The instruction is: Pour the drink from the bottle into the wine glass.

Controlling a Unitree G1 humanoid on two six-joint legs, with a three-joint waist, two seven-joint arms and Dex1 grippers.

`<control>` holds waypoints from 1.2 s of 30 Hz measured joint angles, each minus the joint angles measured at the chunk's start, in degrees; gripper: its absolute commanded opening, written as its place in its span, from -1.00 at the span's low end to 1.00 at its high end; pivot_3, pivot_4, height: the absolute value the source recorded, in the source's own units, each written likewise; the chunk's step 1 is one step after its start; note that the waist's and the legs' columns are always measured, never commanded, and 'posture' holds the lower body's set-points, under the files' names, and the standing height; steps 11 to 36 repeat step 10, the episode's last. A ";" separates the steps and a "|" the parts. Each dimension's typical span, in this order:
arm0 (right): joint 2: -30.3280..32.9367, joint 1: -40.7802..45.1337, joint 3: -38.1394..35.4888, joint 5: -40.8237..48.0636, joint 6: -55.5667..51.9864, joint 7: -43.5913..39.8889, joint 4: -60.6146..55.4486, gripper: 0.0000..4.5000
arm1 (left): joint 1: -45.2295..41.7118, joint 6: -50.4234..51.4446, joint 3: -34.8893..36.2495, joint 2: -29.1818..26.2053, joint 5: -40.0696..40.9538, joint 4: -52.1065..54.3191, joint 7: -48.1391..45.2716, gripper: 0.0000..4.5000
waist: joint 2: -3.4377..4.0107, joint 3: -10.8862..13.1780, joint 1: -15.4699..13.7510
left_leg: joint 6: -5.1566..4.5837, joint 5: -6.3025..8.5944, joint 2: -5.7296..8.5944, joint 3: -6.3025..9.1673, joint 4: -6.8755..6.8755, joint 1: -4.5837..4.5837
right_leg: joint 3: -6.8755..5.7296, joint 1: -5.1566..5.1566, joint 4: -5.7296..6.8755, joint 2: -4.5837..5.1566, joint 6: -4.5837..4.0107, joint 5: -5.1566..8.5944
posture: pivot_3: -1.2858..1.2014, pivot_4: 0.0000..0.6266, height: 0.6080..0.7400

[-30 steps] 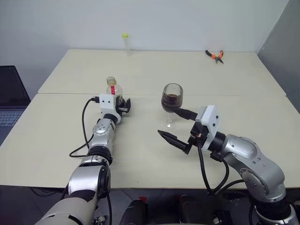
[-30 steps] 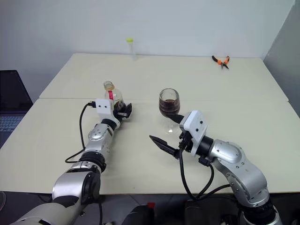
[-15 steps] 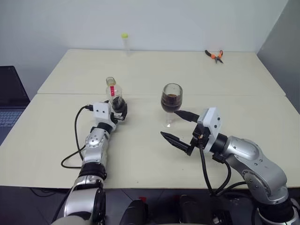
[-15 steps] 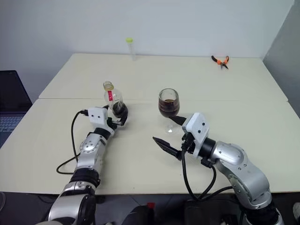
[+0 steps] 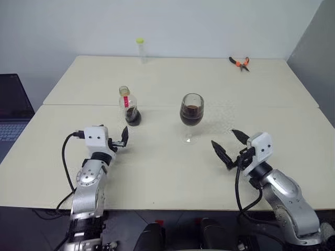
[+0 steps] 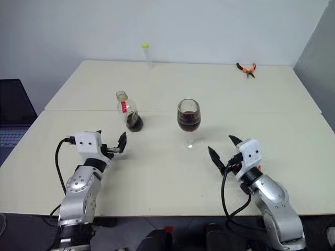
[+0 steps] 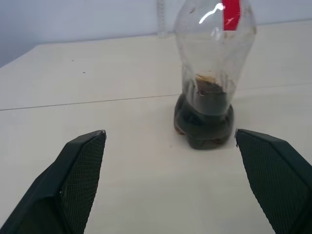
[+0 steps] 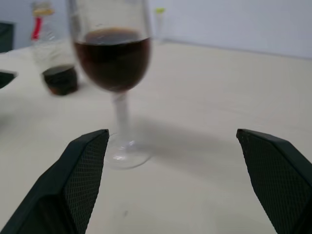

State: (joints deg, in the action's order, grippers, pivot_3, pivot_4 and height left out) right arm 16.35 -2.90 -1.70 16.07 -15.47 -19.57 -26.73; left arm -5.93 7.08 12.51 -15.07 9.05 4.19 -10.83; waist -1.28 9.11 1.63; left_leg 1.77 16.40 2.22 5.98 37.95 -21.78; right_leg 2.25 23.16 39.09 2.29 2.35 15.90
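We see a pale cream table [image 5: 157,172] made of two smooth tops joined by a straight seam, set against a plain white wall. At the far left edge a dark laptop [image 5: 10,112] is cut off. In the lower left the left gripper [image 5: 121,139] has its black, mesh-textured fingers spread, holding nothing. Just above it, left of centre, stands the bulbous clear plastic bottle [image 5: 128,106], uncapped, with a little dark drink [image 7: 204,122] at its bottom. A thin capped tube [image 5: 140,49] stands at the upper centre. At centre stands the stemmed wine glass [image 5: 191,116], part full. The right gripper [image 5: 227,144], lower right, is released. Orange-handled pliers [image 5: 239,61] lie upper right.
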 measured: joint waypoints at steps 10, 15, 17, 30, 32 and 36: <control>-6.72 4.82 -6.03 -3.62 11.11 8.24 17.84 1.00 | 3.11 -1.34 -0.97 2.16 -0.14 1.22 0.43 0.99 | 0.06 -0.03 -0.07 | 0.00 0.00 0.04 -0.10 -0.01 -0.01 | 0.03 0.00 -0.03 -0.07 0.00 0.00 | 0.03 -0.52 1.00; -6.72 4.82 -6.03 -3.62 11.11 8.24 17.84 1.00 | 3.11 -1.34 -0.97 2.16 -0.14 1.22 0.43 0.99 | 0.06 -0.03 -0.07 | 0.00 0.00 0.04 -0.10 -0.01 -0.01 | 0.03 0.00 -0.03 -0.07 0.00 0.00 | 0.03 -0.52 1.00; -6.72 4.82 -6.03 -3.62 11.11 8.24 17.84 1.00 | 3.11 -1.34 -0.97 2.16 -0.14 1.22 0.43 0.99 | 0.06 -0.03 -0.07 | 0.00 0.00 0.04 -0.10 -0.01 -0.01 | 0.03 0.00 -0.03 -0.07 0.00 0.00 | 0.03 -0.52 1.00; -6.72 4.82 -6.03 -3.62 11.11 8.24 17.84 1.00 | 3.11 -1.34 -0.97 2.16 -0.14 1.22 0.43 0.99 | 0.06 -0.03 -0.07 | 0.00 0.00 0.04 -0.10 -0.01 -0.01 | 0.03 0.00 -0.03 -0.07 0.00 0.00 | 0.03 -0.52 1.00; -6.72 4.82 -6.03 -3.62 11.11 8.24 17.84 1.00 | 3.11 -1.34 -0.97 2.16 -0.14 1.22 0.43 0.99 | 0.06 -0.03 -0.07 | 0.00 0.00 0.04 -0.10 -0.01 -0.01 | 0.03 0.00 -0.03 -0.07 0.00 0.00 | 0.03 -0.52 1.00; -6.72 4.82 -6.03 -3.62 11.11 8.24 17.84 1.00 | 3.11 -1.34 -0.97 2.16 -0.14 1.22 0.43 0.99 | 0.06 -0.03 -0.07 | 0.00 0.00 0.04 -0.10 -0.01 -0.01 | 0.03 0.00 -0.03 -0.07 0.00 0.00 | 0.03 -0.52 1.00</control>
